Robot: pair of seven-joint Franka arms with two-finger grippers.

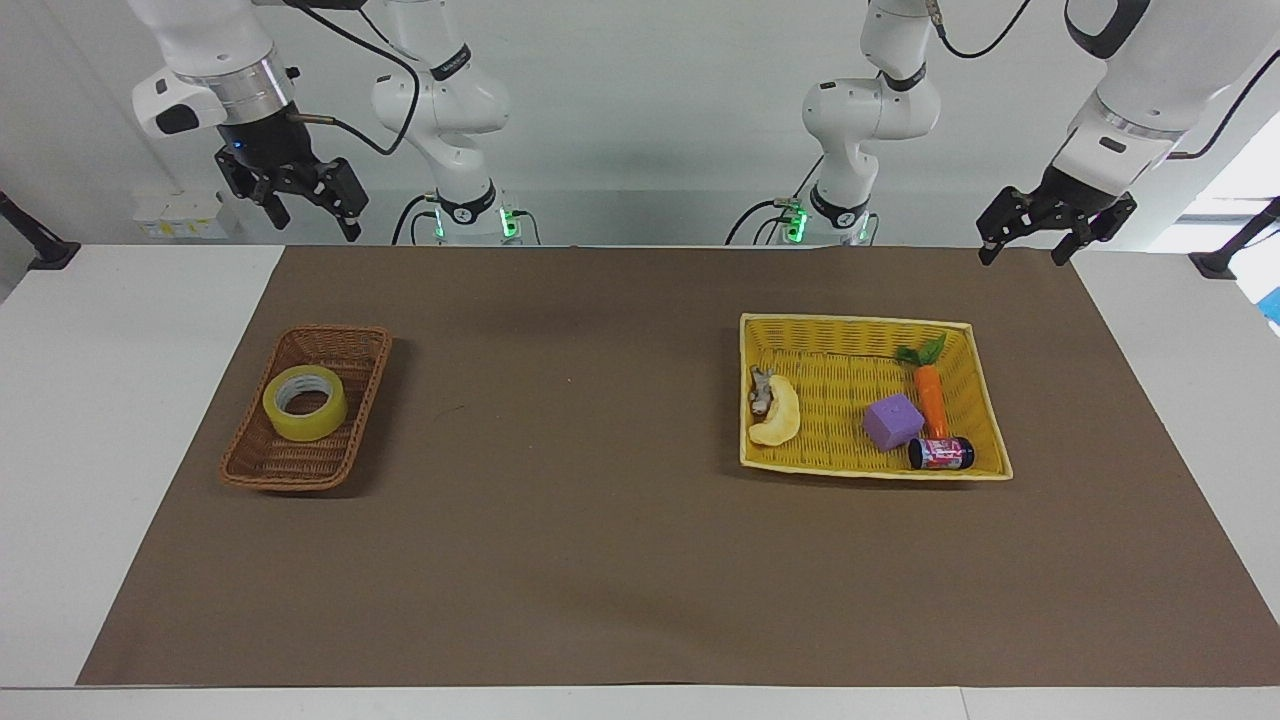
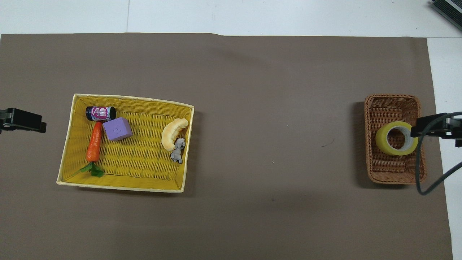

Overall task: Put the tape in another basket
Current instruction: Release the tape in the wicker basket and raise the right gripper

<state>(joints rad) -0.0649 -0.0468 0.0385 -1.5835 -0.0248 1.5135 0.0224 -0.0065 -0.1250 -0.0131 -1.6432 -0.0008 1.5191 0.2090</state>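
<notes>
Right gripper (image 1: 307, 208): you see it raised high at the right arm's end of the table, by the middle of the outer long side of the brown basket, jaws spread wide and holding nothing
Brown basket (image 1: 262, 462): small oblong wicker, sitting on the brown mat (image 1: 560, 520) toward the right arm's end
Tape (image 1: 305, 402): you'll find the yellow roll lying flat inside the brown basket, core hole facing up, roughly mid-basket, nothing touching it
Mat centre: bare brown surface between the two baskets
Yellow basket (image 1: 860, 322): larger rectangular one, toward the left arm's end, well apart from the brown basket
Contents of yellow basket: a pale curved banana-like piece (image 1: 780, 417) with a small grey figure (image 1: 760, 390) touching it, a purple cube (image 1: 892, 421), an orange carrot (image 1: 932, 398) with green leaves pointing toward the robots, and a small dark can (image 1: 941, 453) lying on its side just beside the cube
Left gripper (image 1: 1033, 236): you see it hanging about midway along the mat's edge at the left arm's end, jaws wide apart and empty; this arm waits
</notes>
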